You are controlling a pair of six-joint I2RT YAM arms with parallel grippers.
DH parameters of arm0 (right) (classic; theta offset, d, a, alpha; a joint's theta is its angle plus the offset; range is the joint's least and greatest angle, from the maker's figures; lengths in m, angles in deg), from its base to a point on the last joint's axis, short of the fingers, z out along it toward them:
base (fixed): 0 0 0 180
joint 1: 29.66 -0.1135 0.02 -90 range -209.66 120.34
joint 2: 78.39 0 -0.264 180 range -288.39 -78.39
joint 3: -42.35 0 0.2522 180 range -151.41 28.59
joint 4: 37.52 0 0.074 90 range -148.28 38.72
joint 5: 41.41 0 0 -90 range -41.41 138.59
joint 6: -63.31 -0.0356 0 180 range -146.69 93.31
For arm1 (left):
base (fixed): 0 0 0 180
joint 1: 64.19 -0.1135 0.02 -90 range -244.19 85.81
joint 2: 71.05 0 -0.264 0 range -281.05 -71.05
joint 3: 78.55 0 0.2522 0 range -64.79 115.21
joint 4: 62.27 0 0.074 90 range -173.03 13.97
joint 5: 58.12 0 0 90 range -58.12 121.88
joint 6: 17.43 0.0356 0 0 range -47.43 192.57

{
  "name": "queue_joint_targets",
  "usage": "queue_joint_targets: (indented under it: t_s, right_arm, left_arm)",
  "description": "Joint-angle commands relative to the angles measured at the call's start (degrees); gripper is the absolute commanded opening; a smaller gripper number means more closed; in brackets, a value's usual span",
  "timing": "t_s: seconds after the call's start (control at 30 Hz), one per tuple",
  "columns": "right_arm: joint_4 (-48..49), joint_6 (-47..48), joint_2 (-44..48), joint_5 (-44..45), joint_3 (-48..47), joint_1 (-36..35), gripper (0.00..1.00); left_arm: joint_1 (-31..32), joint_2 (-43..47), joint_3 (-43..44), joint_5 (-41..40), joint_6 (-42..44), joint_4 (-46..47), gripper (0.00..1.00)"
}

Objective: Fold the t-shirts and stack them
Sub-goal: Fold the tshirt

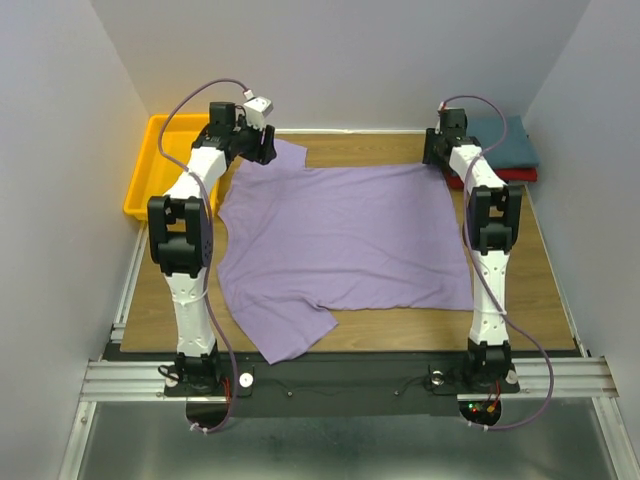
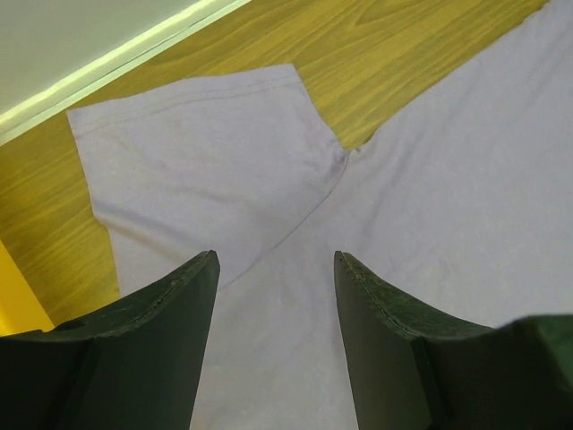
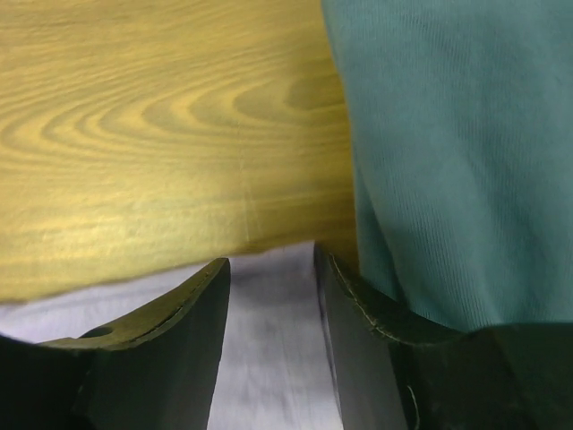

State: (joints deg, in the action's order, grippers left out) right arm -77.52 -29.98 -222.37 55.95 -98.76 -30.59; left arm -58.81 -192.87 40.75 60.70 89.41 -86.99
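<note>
A plain lavender-purple cloth t-shirt (image 1: pixel 345 240) lies spread flat across the middle of the wood-grain table (image 1: pixel 545 290), both short sleeves pointing toward the left side, one at the far edge and one near the arms' bases. At the table's far right corner a dark teal shirt folded into a rectangle (image 1: pixel 510 140) sits on top of a red folded shirt (image 1: pixel 522 175), of which only a thin edge shows. A yellow-orange plastic tray (image 1: pixel 150 170) stands on the table's far left corner, partly hidden behind the left arm (image 1: pixel 185 235).

The teal stack crowds the right arm (image 1: pixel 490 220): in the right wrist view the teal cloth runs just beside the right-hand finger, and whether the two touch cannot be told. On the left, bare wood and the table's pale far edge lie beyond the sleeve.

Both arms reach forward to the far side of the table, wrists pitched down. The left jaws hang well above the far sleeve, where it joins the shirt's body; they stand wide apart, lavender cloth showing between them and nothing gripped. The right jaws hang over the lavender shirt's far right corner, set apart more narrowly, a strip of lavender cloth and its edge visible in the gap, nothing clamped.
</note>
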Motion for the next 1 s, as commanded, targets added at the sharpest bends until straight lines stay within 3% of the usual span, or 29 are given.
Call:
queue_joint_targets:
  t_s: [0.0,0.2,0.37,0.5,0.67,0.97]
  right_arm:
    - [3.82,-1.63,-2.18,2.40,-3.87,-0.30,0.52]
    - [3.83,-2.60,-4.29,0.56,-4.23,-0.39,0.51]
    - [3.83,-2.86,-4.46,-0.32,-2.55,-0.30,0.26]
    - [3.83,-2.60,-3.85,-0.94,-2.11,-0.30,0.02]
    - [3.83,-1.90,-2.88,-2.43,-0.45,-0.30,0.01]
    - [3.83,-1.63,-1.48,-3.75,0.61,-0.30,0.01]
  left_arm:
    - [-0.38,-1.13,3.71,0.19,-1.72,2.26,0.66]
    - [-0.47,-3.51,6.26,-3.06,-3.48,2.26,0.66]
    - [-0.99,-8.25,10.64,-8.50,-5.76,2.35,0.69]
    - [-1.52,-17.10,21.33,-16.42,-8.22,1.65,0.69]
    - [-1.78,-24.07,31.82,-18.88,-8.41,1.55,0.78]
    - [-1.78,-29.88,35.88,-22.67,-1.90,1.83,0.88]
